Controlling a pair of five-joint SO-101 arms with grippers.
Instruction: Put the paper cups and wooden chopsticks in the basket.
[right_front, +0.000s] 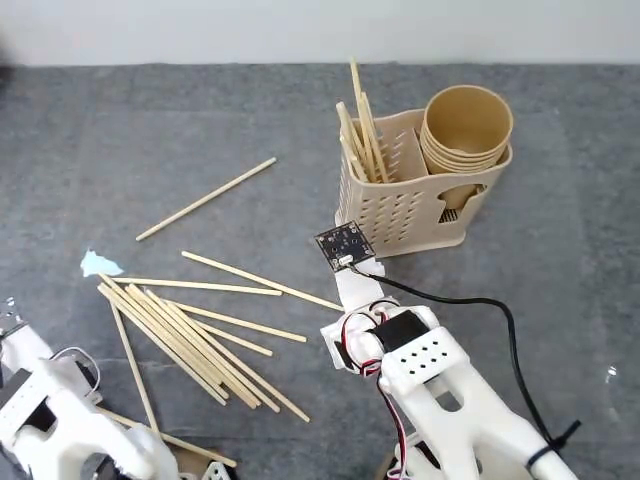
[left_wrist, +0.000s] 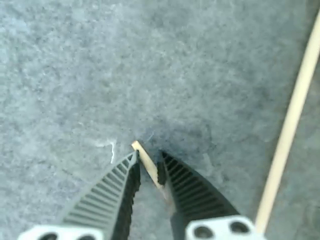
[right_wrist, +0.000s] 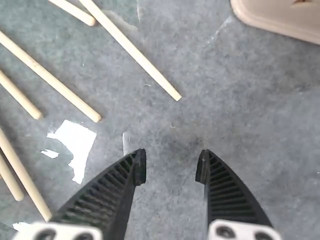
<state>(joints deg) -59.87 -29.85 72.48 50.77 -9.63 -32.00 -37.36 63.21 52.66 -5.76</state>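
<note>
One by one, by the look of it, clearing loose chopsticks (right_front: 190, 340) off the grey mat (right_front: 120, 120) and into the basket (right_front: 400, 210), already carrying the stacked paper cups (right_front: 468, 125) in one compartment and a few upright sticks (right_front: 358, 130) in another. Pinching the tip of one chopstick (left_wrist: 137, 148) in the left gripper (left_wrist: 148, 156), clamping it low against the mat, just beside a second stick (left_wrist: 290, 125). Holding the right gripper (right_wrist: 170, 166) partly open and gripping nothing, hovering over bare mat near the basket's base (right_wrist: 280, 17), close to stick ends (right_wrist: 132, 50) and a torn white scrap (right_wrist: 75, 142). Judging the next move: lifting the pinched stick clear of the heap, swinging it across and tipping it upright over the rim, probably needing a firm hold given the end-on pinch. Watching for the free end sweeping neighbouring sticks, and for crowding the right arm (right_front: 430, 365) standing between heap and basket; seeing open room along the far side of the mat, around a lone stick (right_front: 206, 199).
</note>
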